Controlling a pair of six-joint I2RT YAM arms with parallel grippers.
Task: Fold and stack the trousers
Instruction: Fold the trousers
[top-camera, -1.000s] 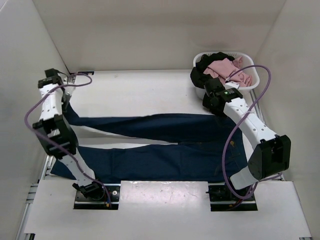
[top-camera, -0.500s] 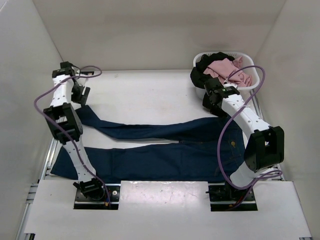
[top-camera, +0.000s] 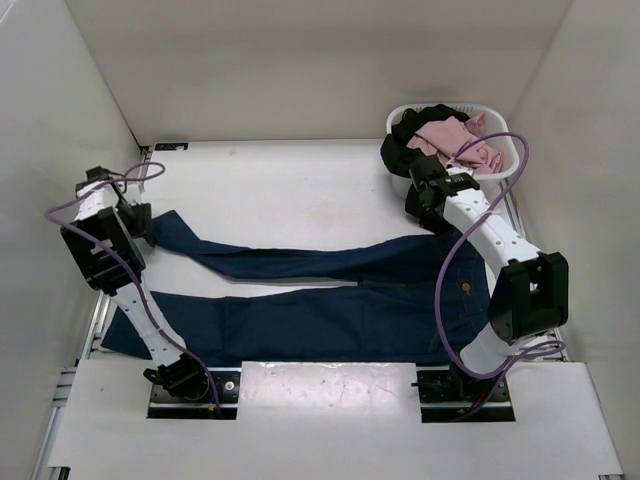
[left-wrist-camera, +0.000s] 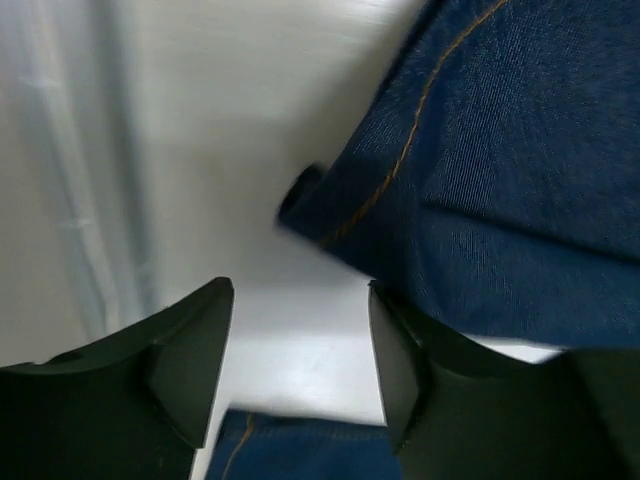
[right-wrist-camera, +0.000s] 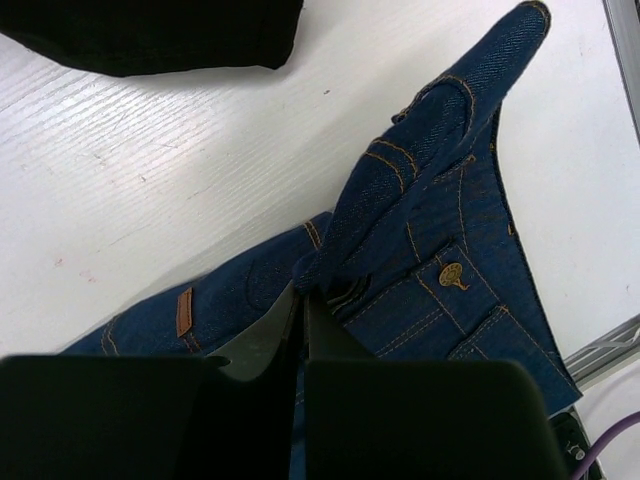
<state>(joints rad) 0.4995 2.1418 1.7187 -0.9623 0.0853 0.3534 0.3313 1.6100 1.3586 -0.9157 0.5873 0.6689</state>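
Trousers: the trousers lie on the table, waist partly raised at the right and both legs running left. One leg follows the near edge; the other angles away toward the left wall.
Near hem: the left arm crosses the end of the near leg, so part of that hem is covered from above.
Left gripper: the left gripper has its jaws parted, with bare table between them and nothing held. The far leg's hem lies just ahead and to the right. Its edge is soft with blur in the wrist view.
Right gripper: the right gripper has its fingers pressed together on a fold of the waist, and the denim rises from the tips to a peak.
In the way: from above, the right arm and its purple cable lie over the waist, so the pinch itself cannot be made out there.
Wrist view only: the tan patch and the orange stitching.
Far right: a white basket holds pink cloth. Black cloth spills over its left rim, just beyond the right gripper, and is cut off at the top of the right wrist view.
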